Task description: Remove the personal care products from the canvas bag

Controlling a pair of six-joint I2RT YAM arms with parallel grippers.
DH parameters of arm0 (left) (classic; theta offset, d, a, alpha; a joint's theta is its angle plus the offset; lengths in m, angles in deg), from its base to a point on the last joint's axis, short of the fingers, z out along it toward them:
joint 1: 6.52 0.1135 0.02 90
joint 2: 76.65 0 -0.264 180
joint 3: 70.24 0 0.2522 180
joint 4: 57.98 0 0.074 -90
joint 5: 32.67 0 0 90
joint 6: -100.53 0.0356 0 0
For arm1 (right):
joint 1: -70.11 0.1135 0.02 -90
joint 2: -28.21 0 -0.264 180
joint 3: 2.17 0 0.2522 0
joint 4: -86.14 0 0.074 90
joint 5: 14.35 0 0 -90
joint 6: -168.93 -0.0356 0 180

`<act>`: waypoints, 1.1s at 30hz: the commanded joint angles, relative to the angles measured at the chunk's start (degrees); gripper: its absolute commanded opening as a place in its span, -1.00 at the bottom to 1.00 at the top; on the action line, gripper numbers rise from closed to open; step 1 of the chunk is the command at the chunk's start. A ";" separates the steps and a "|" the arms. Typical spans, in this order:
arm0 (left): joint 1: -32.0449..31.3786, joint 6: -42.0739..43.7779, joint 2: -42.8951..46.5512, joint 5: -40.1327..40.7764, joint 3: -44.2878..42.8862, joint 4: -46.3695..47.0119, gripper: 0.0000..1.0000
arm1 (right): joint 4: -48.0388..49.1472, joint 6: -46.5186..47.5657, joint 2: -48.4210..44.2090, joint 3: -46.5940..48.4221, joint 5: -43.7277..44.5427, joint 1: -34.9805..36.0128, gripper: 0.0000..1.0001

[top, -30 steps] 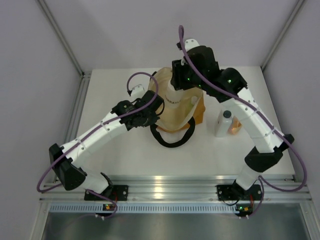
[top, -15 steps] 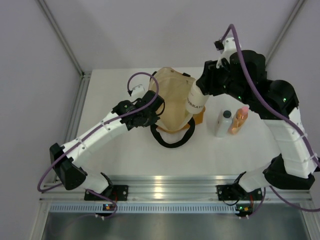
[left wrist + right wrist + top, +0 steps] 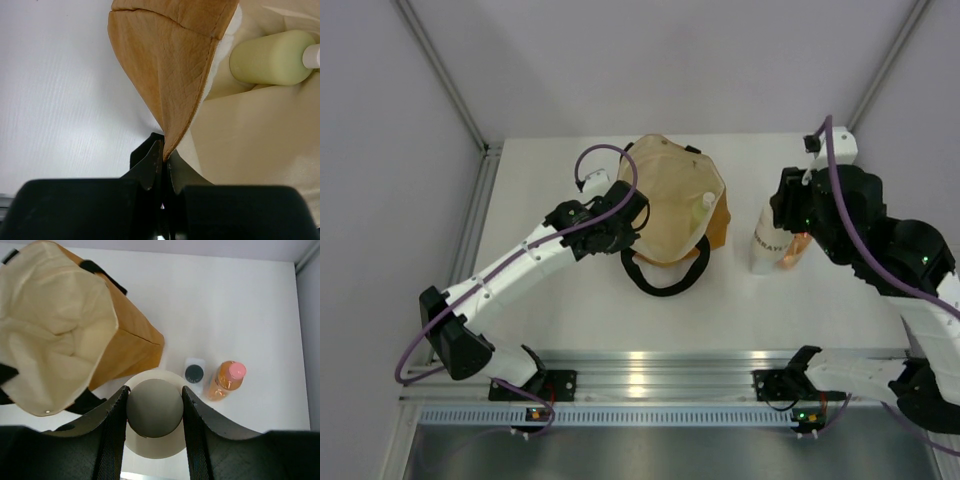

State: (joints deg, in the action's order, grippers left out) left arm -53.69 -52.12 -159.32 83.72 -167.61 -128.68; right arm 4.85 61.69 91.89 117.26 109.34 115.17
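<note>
Four products, one canvas bag [image 3: 670, 190]. Left fingers [image 3: 150, 167] pinch the bag's rim. Right fingers [image 3: 116, 425] clamp the cream-white jar [image 3: 154, 410] near two bottles standing on the tabletop [image 3: 240, 300] — dark-capped white bottle [image 3: 194, 374], orange bottle [image 3: 227, 380]. The yellow-green bottle [image 3: 272, 57] lies inside the bag.

The white counter [image 3: 720, 315] holds the orange canvas bag [image 3: 665, 200]. Near the bag, a small white bottle [image 3: 194, 374] and an orange bottle [image 3: 226, 381] stand side by side.
</note>
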 commanded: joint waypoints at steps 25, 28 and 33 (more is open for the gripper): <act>0.33 1.75 -1.44 -1.08 -2.08 1.49 -1.00 | 54.26 -0.25 -16.85 -61.98 -2.92 -2.86 -1.00; 0.33 1.83 -1.17 -1.08 -2.08 1.49 -1.00 | 55.47 -2.28 -14.82 -63.21 -6.35 -5.50 -1.00; 0.33 1.66 -0.74 -0.99 -1.73 1.40 -1.00 | 58.56 -2.28 -14.55 -66.20 -6.35 -6.03 -1.00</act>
State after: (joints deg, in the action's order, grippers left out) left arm -53.69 -50.79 -161.24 82.63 -168.73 -128.68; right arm 51.19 60.66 78.34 50.09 103.57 110.03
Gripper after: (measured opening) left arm 0.027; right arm 0.416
